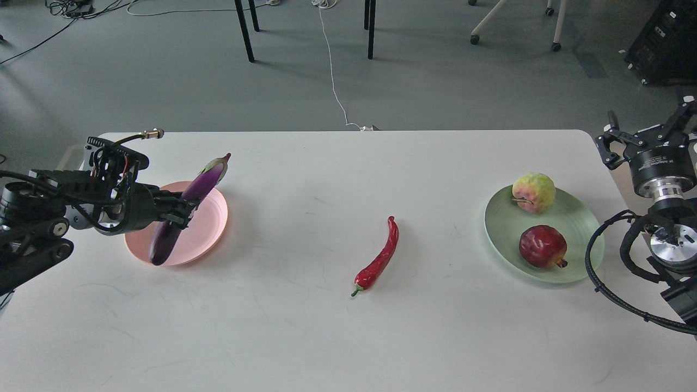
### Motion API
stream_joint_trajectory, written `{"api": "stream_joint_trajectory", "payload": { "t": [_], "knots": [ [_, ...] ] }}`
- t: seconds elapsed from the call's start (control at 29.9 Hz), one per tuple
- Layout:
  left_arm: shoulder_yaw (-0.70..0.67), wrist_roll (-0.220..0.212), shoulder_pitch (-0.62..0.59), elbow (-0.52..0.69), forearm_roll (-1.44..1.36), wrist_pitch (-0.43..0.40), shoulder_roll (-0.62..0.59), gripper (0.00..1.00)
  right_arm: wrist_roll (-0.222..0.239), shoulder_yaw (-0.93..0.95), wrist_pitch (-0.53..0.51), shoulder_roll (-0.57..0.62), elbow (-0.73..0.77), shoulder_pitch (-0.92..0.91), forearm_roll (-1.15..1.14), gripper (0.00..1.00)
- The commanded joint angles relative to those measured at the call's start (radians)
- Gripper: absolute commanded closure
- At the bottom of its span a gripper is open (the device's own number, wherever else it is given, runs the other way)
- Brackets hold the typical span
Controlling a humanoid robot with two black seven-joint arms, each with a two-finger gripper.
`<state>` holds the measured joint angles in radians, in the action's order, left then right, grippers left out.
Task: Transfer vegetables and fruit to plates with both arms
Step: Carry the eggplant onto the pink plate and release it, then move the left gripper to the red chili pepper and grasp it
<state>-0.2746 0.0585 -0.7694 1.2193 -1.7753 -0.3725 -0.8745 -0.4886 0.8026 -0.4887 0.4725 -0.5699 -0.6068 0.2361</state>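
My left gripper [175, 211] is shut on the purple eggplant [188, 209] and holds it tilted over the pale pink plate [209, 226], stem end up and away. The red chili pepper [379, 257] lies on the table near the middle. The mint green plate [503, 228] at the right holds the yellow-green fruit [533, 191] and the dark red fruit [542, 246]. My right gripper [645, 136] is open and empty, raised beyond the table's right edge, apart from the green plate.
The white table [337, 326] stands on a grey floor. Black table legs [245, 30], a white cable [333, 76] and chair casters [474, 38] are beyond the far edge. My right arm's cable loop [593, 272] hangs by the green plate.
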Motion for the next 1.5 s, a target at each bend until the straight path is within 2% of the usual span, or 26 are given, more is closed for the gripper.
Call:
{"api": "stream_joint_trajectory", "payload": {
  "t": [0.0,0.07,0.17,0.2,0.4,0.47,0.57,0.67,0.84,0.9,1.04,1.24,1.47],
  "knots": [
    [0.002,0.003,0.028,-0.067,0.004,0.029,0.026,0.77,0.0,0.0,0.0,0.003,0.001,-0.002,0.0,0.01],
    [0.002,0.003,0.028,-0.09,0.005,0.032,0.043,0.67,0.0,0.0,0.0,0.005,0.001,-0.002,-0.001,0.01],
    [0.0,0.001,0.028,-0.098,0.007,0.034,0.06,0.37,0.0,-0.002,0.0,0.008,-0.001,-0.002,-0.001,0.01],
    [0.0,0.001,0.03,-0.098,0.007,0.034,0.061,0.32,0.0,-0.002,0.0,0.008,0.001,-0.002,-0.001,0.01],
    [-0.012,0.004,0.009,-0.098,0.007,0.03,0.06,0.21,0.0,-0.005,0.0,0.006,0.001,-0.001,-0.001,0.01],
    [-0.017,0.014,-0.039,-0.096,0.007,0.026,0.057,0.21,0.0,-0.006,0.0,0.006,0.001,-0.001,-0.001,0.01],
    [-0.011,0.05,-0.149,-0.08,0.005,0.011,0.066,0.21,0.0,-0.006,0.0,0.006,0.001,0.001,-0.001,0.01],
    [-0.005,0.055,-0.229,-0.025,0.004,-0.011,0.092,0.21,0.0,-0.006,0.0,0.0,0.001,-0.001,-0.001,0.01],
    [0.006,0.044,-0.252,0.08,-0.022,-0.049,0.262,0.21,0.0,-0.006,0.0,-0.002,-0.001,-0.001,-0.001,0.01],
    [0.05,0.037,-0.248,0.092,-0.068,-0.045,0.328,0.23,0.0,-0.006,0.0,0.005,-0.001,0.001,-0.001,0.01],
    [0.139,0.005,-0.231,0.098,-0.209,-0.02,0.485,0.25,0.0,-0.005,0.0,0.017,0.001,0.005,-0.001,0.01],
    [0.16,-0.092,-0.194,0.071,-0.25,-0.019,0.604,0.28,0.0,-0.005,0.0,0.034,0.002,0.007,-0.001,0.01],
    [0.163,-0.123,-0.154,0.071,-0.25,-0.022,0.657,0.28,0.0,-0.008,0.0,0.02,0.001,0.007,-0.001,0.01]
  ]
}}
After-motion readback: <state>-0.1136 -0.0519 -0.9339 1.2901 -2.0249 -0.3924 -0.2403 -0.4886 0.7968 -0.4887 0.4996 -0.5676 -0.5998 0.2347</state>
